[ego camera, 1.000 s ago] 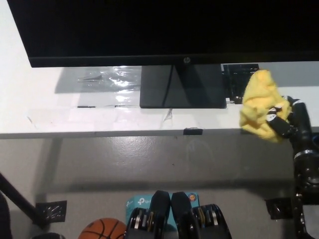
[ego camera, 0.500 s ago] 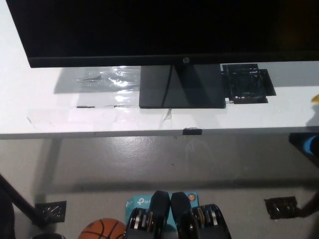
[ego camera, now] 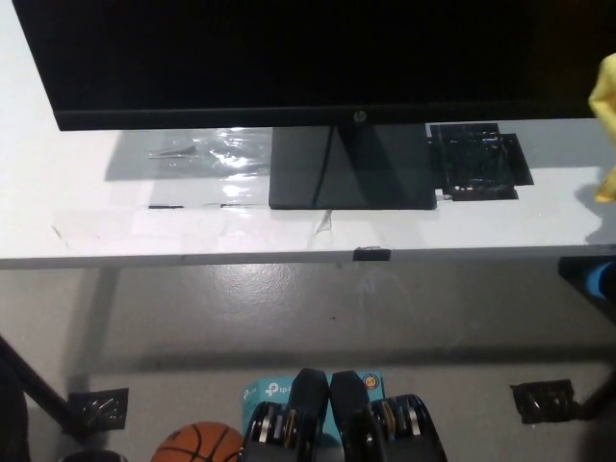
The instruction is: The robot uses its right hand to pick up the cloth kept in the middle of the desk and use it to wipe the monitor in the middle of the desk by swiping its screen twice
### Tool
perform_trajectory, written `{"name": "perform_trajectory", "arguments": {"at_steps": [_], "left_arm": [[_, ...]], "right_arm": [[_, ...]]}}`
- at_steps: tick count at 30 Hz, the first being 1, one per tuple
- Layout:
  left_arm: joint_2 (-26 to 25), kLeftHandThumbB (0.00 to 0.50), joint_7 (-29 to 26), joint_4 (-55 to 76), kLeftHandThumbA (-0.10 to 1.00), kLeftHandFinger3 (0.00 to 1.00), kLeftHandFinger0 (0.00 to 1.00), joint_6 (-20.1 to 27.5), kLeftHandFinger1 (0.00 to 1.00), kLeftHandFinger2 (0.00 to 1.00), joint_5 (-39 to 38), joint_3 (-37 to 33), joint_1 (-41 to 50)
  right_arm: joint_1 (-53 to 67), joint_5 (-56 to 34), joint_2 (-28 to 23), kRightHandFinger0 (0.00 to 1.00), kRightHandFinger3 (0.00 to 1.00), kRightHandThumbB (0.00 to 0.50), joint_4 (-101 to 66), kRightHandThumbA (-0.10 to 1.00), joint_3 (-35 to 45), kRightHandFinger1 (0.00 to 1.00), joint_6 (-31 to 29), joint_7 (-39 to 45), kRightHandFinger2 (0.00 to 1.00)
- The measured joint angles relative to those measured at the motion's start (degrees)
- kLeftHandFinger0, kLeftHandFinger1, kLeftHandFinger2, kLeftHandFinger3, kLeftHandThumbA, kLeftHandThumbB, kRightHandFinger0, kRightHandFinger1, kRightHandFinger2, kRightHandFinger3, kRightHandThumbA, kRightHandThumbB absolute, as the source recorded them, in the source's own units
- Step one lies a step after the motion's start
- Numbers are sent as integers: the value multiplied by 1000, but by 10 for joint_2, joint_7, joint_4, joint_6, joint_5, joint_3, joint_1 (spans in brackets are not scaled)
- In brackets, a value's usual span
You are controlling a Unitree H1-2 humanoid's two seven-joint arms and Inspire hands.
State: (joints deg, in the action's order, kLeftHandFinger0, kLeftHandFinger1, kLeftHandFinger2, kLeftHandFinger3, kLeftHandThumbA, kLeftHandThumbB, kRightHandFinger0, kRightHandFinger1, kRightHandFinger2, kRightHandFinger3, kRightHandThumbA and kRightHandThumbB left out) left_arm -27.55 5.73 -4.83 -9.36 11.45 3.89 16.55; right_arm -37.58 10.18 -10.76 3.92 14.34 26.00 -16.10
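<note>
White desk (ego camera: 115, 226) carries the wide black monitor (ego camera: 289, 58), with the crumpled yellow cloth (ego camera: 606, 125) at the right edge, so, though neither hand shows, the swipe should keep it flat across the screen.

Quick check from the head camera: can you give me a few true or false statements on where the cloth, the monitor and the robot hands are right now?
1. The yellow cloth shows only at the picture's right edge. True.
2. The cloth lies flat on the desk in front of the monitor's stand. False: the desk there is bare of it.
3. The monitor stands upright on its stand. True.
4. The white left robot hand rests on the desk. False: neither robot hand is in view.
5. A basketball sits on the floor. True.
</note>
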Motion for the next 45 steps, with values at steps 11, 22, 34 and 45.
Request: {"name": "perform_trajectory", "arguments": {"at_steps": [11, 22, 34, 45], "left_arm": [[0, 2, 0, 0, 293, 929, 555, 0, 570, 713, 0, 0, 1], [-1, 12, 0, 8, 330, 933, 586, 0, 581, 722, 0, 0, 9], [-1, 5, 1, 21, 277, 933, 559, -3, 574, 724, 1, -1, 20], [-1, 0, 1, 20, 259, 935, 574, -3, 590, 731, 2, -3, 19]], "right_arm": [[-110, 118, -42, 0, 346, 160, 284, -100, -201, 32, 0, -32, 319], [-223, 190, -56, 0, 20, 109, 424, -100, -315, 0, 2, -50, 143], [-234, 272, 6, 0, 153, 97, 277, -100, -312, 5, 11, -16, 411], [-234, 352, 91, 0, 262, 62, 220, -100, -292, 46, 11, 52, 427]]}}
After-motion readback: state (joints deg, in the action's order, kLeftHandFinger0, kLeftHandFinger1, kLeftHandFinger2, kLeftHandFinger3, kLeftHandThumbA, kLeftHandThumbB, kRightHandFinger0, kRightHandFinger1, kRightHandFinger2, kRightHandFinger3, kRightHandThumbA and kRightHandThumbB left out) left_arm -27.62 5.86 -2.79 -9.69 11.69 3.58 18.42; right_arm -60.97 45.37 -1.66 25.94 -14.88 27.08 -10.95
